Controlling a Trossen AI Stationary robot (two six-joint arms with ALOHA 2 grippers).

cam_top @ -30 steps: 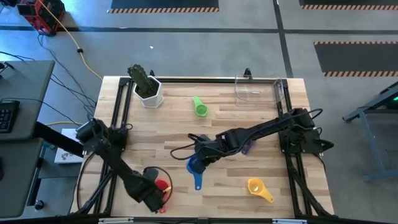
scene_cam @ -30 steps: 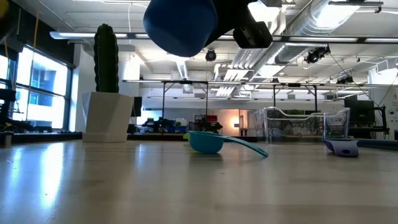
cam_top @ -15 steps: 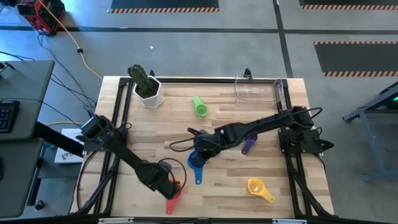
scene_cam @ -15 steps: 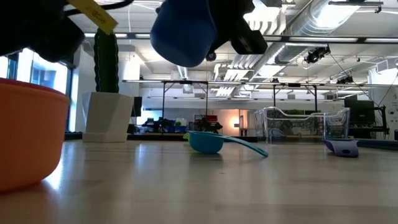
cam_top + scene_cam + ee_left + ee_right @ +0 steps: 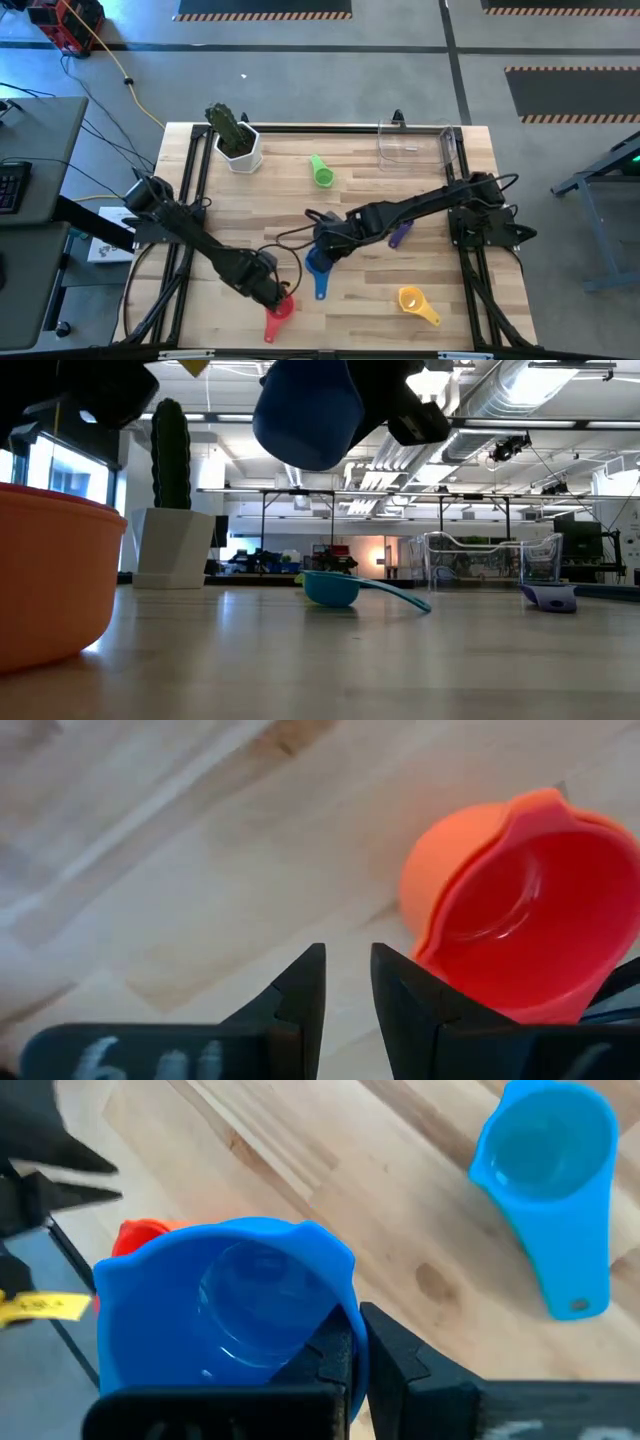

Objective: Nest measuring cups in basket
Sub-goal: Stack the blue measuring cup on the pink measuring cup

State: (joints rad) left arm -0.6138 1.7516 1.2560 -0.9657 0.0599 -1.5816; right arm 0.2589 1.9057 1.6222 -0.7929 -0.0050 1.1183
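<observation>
My right gripper [image 5: 362, 1355] is shut on the blue cup [image 5: 225, 1315], which hangs high over the table's middle [image 5: 305, 410]. Below it the teal cup [image 5: 330, 588] rests on its base, its handle [image 5: 321, 288] pointing to the table's right. My left gripper [image 5: 347, 982] points down with a narrow gap and nothing between its fingers. It is just above and beside the red cup [image 5: 535, 915], which is nested in the orange cup [image 5: 45, 575]. Both stand near the front edge [image 5: 279, 308]. The clear basket [image 5: 415, 142] stands at the far right. My right gripper grips the blue cup by its wall [image 5: 352, 1342] on the side nearest the wrist, one finger [image 5: 330, 1360] inside the bowl and one outside. The fingers slant down from the table's right. The cup is lifted clear and tilted, its mouth toward the wrist.
A green cup [image 5: 321, 172] lies at the far middle. A purple cup [image 5: 398, 236] sits beside the right arm, and a yellow cup [image 5: 416, 303] is near the front right. A white pot with a cactus [image 5: 236, 140] stands at the far left corner.
My left gripper has moved along the front edge toward the table's right, risen a little and rolled. The nested orange and red cups have shifted right too, coming into the low view, where they stand on the table.
</observation>
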